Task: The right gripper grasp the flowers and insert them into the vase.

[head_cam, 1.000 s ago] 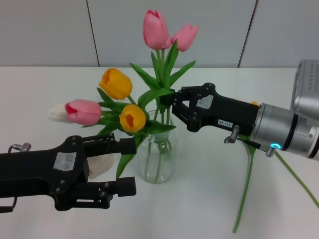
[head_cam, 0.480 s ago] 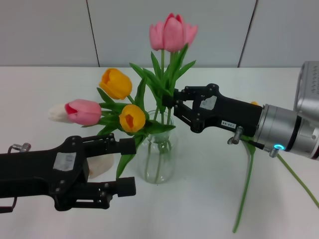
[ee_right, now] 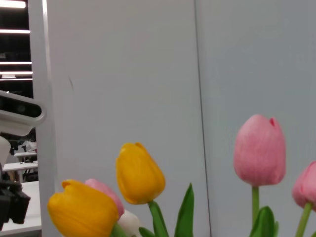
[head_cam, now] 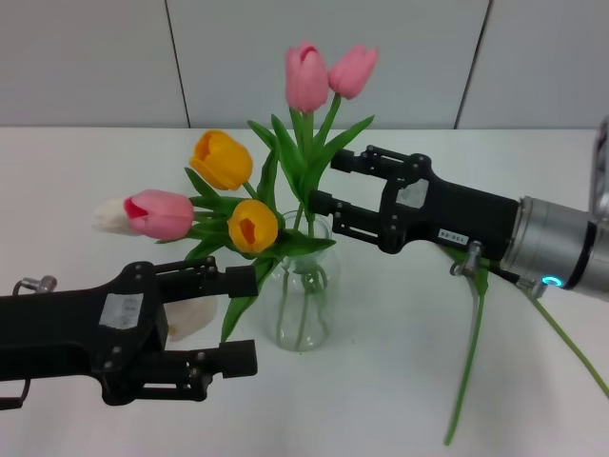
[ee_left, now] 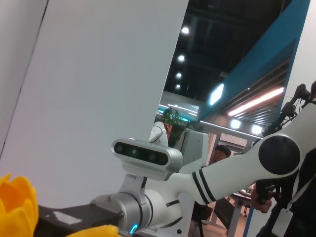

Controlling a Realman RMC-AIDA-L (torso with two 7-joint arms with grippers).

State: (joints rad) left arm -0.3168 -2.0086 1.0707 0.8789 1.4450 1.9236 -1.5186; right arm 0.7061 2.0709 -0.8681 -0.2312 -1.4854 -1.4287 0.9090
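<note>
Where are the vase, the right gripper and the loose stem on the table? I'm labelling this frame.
vase [head_cam: 304, 319]: head view, glass belly.
right gripper [head_cam: 322, 181]: head view, between its fingertips.
loose stem [head_cam: 469, 362]: head view, mid-stem.

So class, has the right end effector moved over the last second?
Yes. The right end effector opened and moved only slightly, still beside the vase, leaving the pink tulips standing.

Head downward — wrists level, tulips [ee_right: 139, 173] shared

Pink tulips [head_cam: 319, 76] upright in clear vase [head_cam: 303, 305]
</note>
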